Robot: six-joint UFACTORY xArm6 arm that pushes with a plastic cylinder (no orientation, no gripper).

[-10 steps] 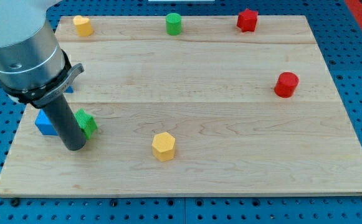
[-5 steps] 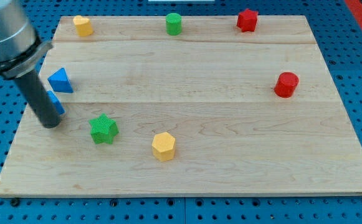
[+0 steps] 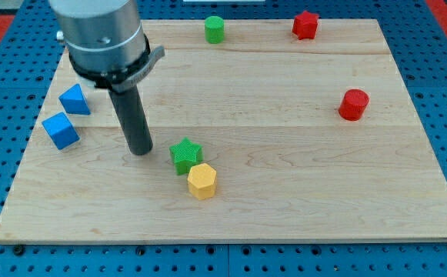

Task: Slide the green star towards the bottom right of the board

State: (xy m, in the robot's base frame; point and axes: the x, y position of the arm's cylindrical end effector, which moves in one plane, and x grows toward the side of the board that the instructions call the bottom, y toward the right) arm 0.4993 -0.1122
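The green star [image 3: 185, 155] lies on the wooden board [image 3: 285, 200], left of centre and toward the view's bottom. It touches the yellow hexagon block [image 3: 202, 181] just below and to its right. My tip [image 3: 141, 151] rests on the board a short way to the left of the green star, with a small gap between them. The rod rises up and left to the arm's grey body.
A blue cube [image 3: 60, 130] and a blue triangular block [image 3: 75, 99] sit at the left edge. A green cylinder [image 3: 214, 29] and a red star [image 3: 305, 25] stand along the top edge. A red cylinder [image 3: 354, 104] is at the right.
The green star has slid right and now touches the yellow hexagon. My tip moved from the blue blocks to the right, behind the star. The arm now hides the yellow block at top left.
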